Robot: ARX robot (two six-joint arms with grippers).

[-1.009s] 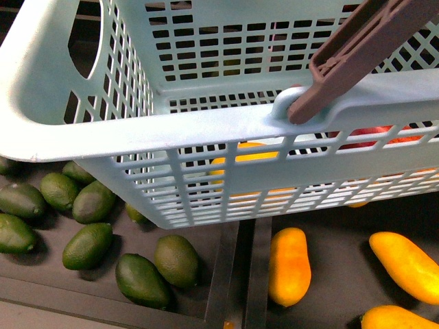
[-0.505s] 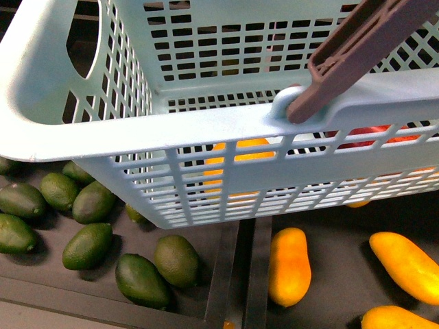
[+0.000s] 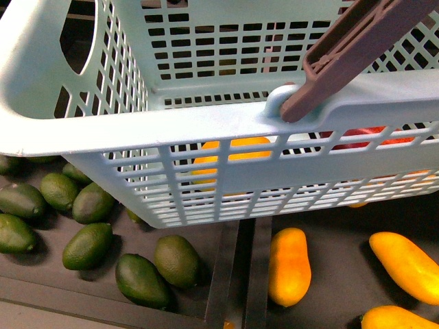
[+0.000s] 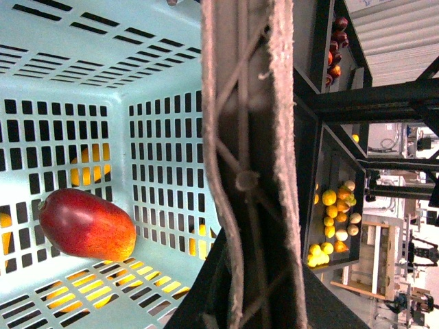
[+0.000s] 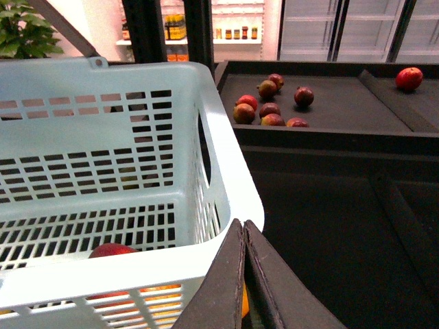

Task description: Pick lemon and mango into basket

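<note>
The teal basket point(image 3: 206, 123) hangs close in front of the front camera, over the fruit trays. Its brown handle point(image 3: 357, 48) stands raised. My left gripper point(image 4: 240, 281) is shut on that handle point(image 4: 247, 137). The red mango point(image 4: 86, 225) lies on the basket floor; it also shows through the near wall's slots point(image 3: 357, 136) and in the right wrist view point(image 5: 110, 250). The yellow-orange lemon point(image 3: 230, 147) shows through the slots to the left of it. My right gripper point(image 5: 243, 229) is shut and empty, just outside the basket's rim point(image 5: 233, 185).
Several dark green oval fruits point(image 3: 89, 243) lie in a tray below the basket at the left. Long yellow-orange fruits point(image 3: 288, 264) lie in the tray to the right. Red apples point(image 5: 271, 106) sit on a dark tray beyond the basket.
The basket has shifted a little to the left in the front view, with the lemon and mango moving along with it. The handle stays raised.
</note>
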